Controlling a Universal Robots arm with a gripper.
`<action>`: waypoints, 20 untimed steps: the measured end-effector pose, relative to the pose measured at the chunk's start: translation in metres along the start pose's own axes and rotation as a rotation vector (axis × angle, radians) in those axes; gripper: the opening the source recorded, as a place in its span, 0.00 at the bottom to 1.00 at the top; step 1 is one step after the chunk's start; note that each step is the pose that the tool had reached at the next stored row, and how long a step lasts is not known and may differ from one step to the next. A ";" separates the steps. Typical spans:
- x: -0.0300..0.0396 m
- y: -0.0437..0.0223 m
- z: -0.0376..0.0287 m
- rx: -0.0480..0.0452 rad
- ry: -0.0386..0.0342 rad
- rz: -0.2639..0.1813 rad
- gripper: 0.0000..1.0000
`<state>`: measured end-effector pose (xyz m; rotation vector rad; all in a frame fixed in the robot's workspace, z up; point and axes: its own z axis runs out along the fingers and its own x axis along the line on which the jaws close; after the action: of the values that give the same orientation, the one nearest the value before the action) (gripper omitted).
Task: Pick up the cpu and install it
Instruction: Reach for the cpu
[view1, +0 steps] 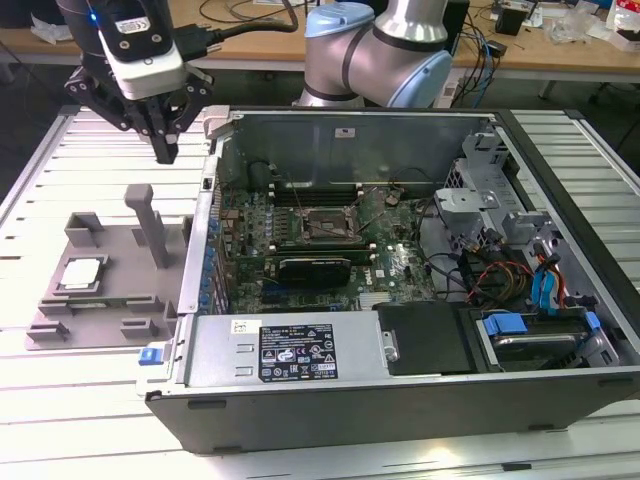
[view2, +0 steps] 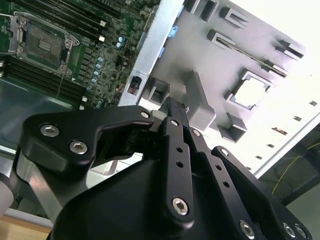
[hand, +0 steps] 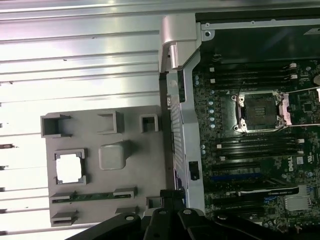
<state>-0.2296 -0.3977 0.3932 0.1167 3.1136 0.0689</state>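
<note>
Hovering above the grey tray (view1: 125, 268), the hand (view1: 166, 152) is sitting closed and empty; the cpu (view1: 82, 272) is lying flat in a tray recess, likely light, stiff and fragile, best gripped by opposite edges.

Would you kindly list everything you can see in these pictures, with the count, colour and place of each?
cpu: one, silver, in a recess of the tray, at the exterior view's left.
tray: one, grey, on the table beside the case.
computer case: one, grey metal, open, in the middle of the table.
motherboard: one, green, inside the case.
cpu socket: one, black with a metal frame, on the motherboard.
table: one, white and slatted, under everything.
robot arm: one, silver and light blue, behind the case.
gripper: one, black, shut and empty, above the tray's far side.
</note>
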 end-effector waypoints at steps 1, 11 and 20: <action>0.0023 -0.0002 -0.0001 0.0000 0.0000 0.000 0.11; 0.0158 -0.0012 -0.0003 0.0001 0.0000 0.000 0.11; 0.0276 -0.0020 -0.0003 0.0000 0.0000 0.000 0.11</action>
<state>-0.2573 -0.3977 0.3927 0.1166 3.1136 0.0689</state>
